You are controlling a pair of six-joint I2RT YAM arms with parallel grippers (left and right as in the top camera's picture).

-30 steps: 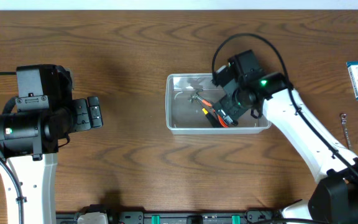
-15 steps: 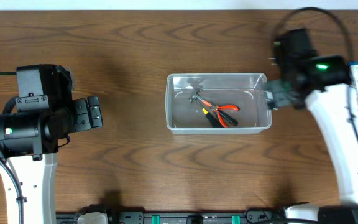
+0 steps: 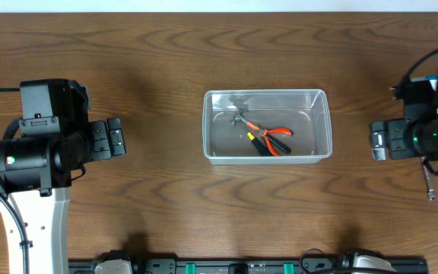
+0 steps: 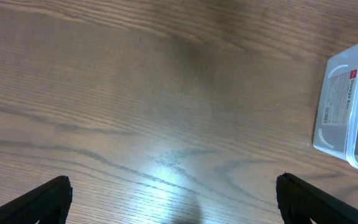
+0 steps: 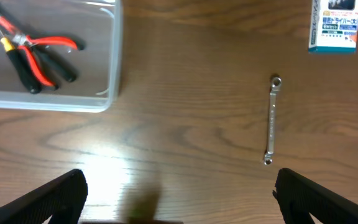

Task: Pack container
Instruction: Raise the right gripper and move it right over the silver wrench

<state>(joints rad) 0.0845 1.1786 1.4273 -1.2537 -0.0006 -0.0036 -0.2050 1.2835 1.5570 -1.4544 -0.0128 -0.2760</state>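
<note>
The container (image 3: 327, 122) sits mid-surface, between the two arms, with pliers (image 3: 271, 138) and a small tool already lying in it. The right gripper (image 5: 179, 186) hangs over the bare surface (image 5: 185, 124) to the container's right, jaws spread wide and holding nothing. In its wrist view, a slim wrench (image 5: 271, 118) lies flat just ahead and a blue-and-white box (image 5: 334, 25) lies farther off. The left gripper (image 4: 173, 190) is also wide and empty, parked well to the container's left. The step in hand looks like fetching the next item, most likely the wrench. That calls for centring over its shaft, turning the jaws across it, and lowering right to the surface, since the wrench is thin and lies flat.
</note>
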